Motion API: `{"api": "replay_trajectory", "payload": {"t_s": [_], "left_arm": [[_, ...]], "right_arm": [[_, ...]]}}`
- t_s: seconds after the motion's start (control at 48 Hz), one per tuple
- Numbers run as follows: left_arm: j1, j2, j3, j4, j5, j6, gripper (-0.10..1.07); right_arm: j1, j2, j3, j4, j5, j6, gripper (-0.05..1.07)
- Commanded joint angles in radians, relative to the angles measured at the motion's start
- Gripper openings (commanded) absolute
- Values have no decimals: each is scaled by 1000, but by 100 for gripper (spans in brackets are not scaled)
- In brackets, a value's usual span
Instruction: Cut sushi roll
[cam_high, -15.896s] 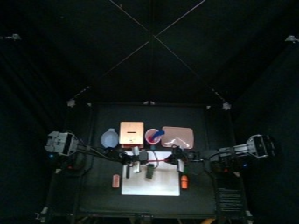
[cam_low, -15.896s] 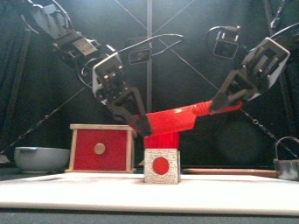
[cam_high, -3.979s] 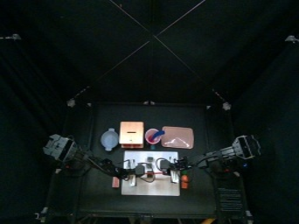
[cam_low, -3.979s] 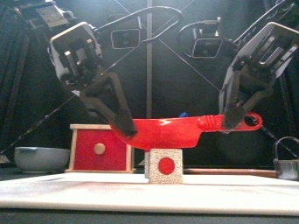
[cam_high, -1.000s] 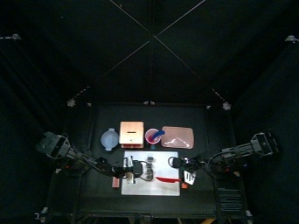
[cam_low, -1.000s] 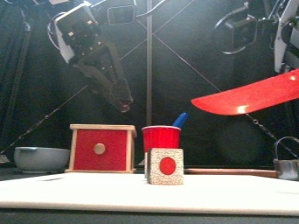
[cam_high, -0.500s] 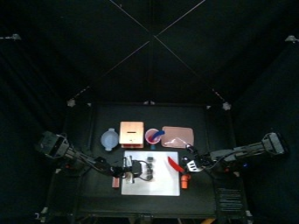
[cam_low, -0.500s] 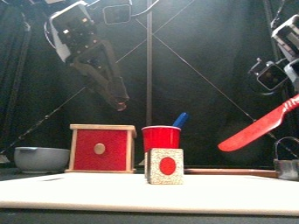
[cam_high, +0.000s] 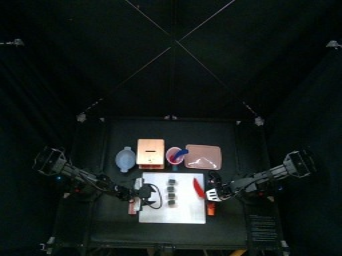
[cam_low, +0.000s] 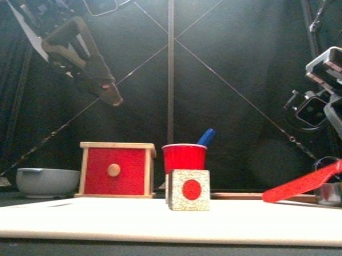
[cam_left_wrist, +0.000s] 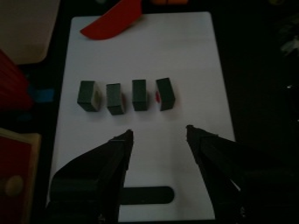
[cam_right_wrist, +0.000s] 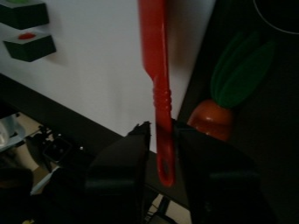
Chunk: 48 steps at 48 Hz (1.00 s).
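The sushi roll lies on the white board as a row of several short dark pieces, standing slightly apart. My left gripper hangs open and empty above the board, short of the row, raised high at the left. The red knife runs through my right gripper by its handle. Its blade slants down to the board's right side, clear of the pieces. The blade's tip also shows past the row.
Behind the board stand a grey bowl, a red box, a red cup and a pinkish tray. A speckled block with a red dot stands in front of the cup. A toy carrot lies beside the board's right edge.
The right arm has brought the knife down from above the middle to the board's right side. The left arm has drawn back up and to the left.
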Motion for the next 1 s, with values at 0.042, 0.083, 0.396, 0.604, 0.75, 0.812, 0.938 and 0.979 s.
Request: {"api": "replay_trajectory", "payload": {"t_s": [0.042, 0.083, 0.396, 0.604, 0.75, 0.812, 0.938, 0.979], "left_arm": [[48, -58, 38, 2, -69, 3, 87], [60, -69, 57, 2, -80, 3, 87], [95, -75, 83, 21, -138, 8, 87], [118, -87, 91, 17, -196, 8, 87], [121, -104, 103, -23, -202, 8, 87], [123, -109, 109, -41, -201, 9, 87], [124, -110, 114, -60, -196, 9, 87], [127, -110, 117, -61, -195, 9, 87]], "right_arm": [[12, 38, -57, -25, -8, -2, 90], [12, 48, -69, -35, -8, -5, 92], [5, 6, -135, -310, 0, -25, 93], [-37, -83, -143, -712, -6, -32, 93], [-51, -135, -133, -943, -6, -15, 93], [-66, -146, -129, -965, -6, -14, 93], [-100, -146, -121, -973, -9, -18, 93], [-109, -143, -117, -973, -12, -20, 93]]}}
